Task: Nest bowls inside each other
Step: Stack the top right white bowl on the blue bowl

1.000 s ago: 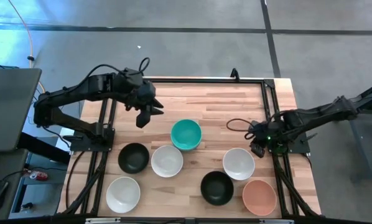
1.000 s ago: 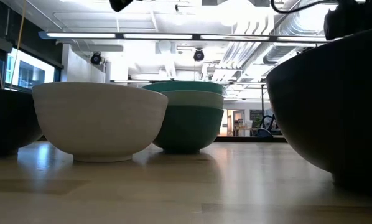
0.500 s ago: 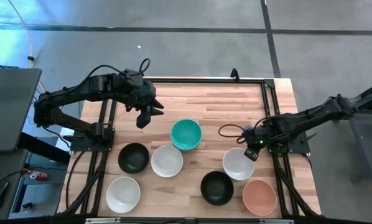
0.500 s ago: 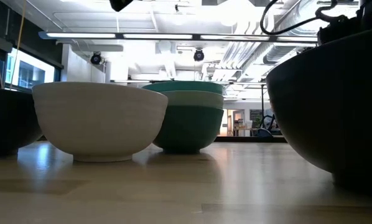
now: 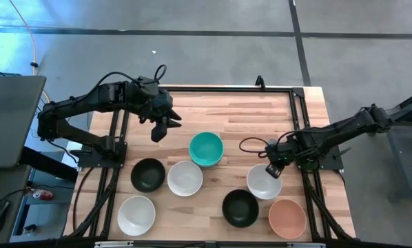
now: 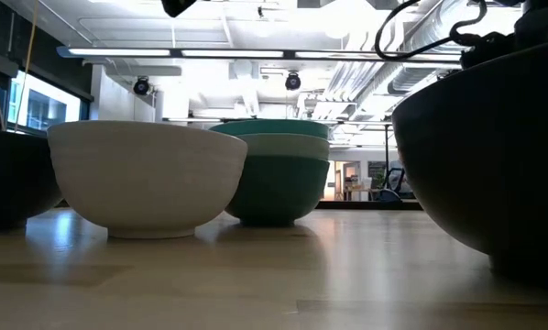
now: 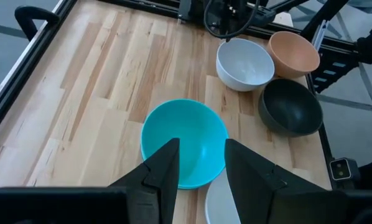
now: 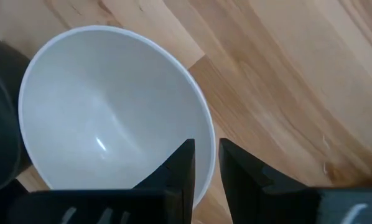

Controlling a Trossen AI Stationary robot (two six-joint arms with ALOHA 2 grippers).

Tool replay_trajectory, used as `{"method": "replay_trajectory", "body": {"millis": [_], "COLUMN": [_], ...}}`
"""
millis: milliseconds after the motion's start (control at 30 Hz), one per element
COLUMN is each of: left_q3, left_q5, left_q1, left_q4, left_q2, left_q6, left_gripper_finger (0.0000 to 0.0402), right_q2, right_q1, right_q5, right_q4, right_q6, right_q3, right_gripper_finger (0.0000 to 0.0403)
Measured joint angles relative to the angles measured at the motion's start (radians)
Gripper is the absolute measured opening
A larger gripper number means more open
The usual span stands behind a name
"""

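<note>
My right gripper [image 5: 274, 170] hung just over the far rim of a white bowl [image 5: 264, 182] on the right side of the table [image 5: 247, 114], fingers [image 8: 183, 163] parted only narrowly, with the bowl's thin wall lying right below the slot between them. Nothing was held. Beside this bowl sat a black bowl [image 5: 240, 207] and a pink bowl [image 5: 286, 217]; farther left were another white bowl [image 5: 184, 178], a second black bowl [image 5: 148, 175], a third white one [image 5: 136, 214], and the teal stack [image 5: 206, 149], which the low view showed as already nested.

I judged the gap the main risk: so slim a slot could land one finger on top of the rim instead of astride it, tipping the bowl or shoving it into the black one. A smooth wall pinched at one edge might also swing or slip once lifted.

My left gripper [image 5: 160, 127] waited above the table's far left part, fingers [image 7: 162, 169] moderately apart and empty, high enough to be out of the way of a carry.
</note>
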Motion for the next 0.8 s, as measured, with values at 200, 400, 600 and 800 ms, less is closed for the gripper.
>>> {"method": "replay_trajectory", "body": {"millis": [200, 400, 600, 800], "left_q3": [0.000, 0.000, 0.000, 0.000], "left_q5": [0.000, 0.011, 0.011, 0.011], "left_q1": [0.000, 0.000, 0.000, -0.008], "left_q4": [0.000, 0.000, 0.000, 0.000], "left_q2": [0.000, 0.000, 0.000, 0.000], "left_q6": [0.000, -0.006, -0.018, -0.025], "left_gripper_finger": [0.0117, 0.0117, 0.0117, 0.0117], "right_q2": [0.000, 0.001, 0.001, 0.014], "right_q1": [0.000, 0.000, 0.000, 0.000], "right_q5": [0.007, 0.021, 0.021, 0.015], "right_q4": [-0.015, -0.032, -0.023, -0.018], "right_q6": [0.024, 0.064, 0.080, 0.079], "right_q3": [0.000, 0.000, 0.000, 0.000], "right_gripper_finger": [0.0064, 0.0068, 0.0082, 0.0085]}}
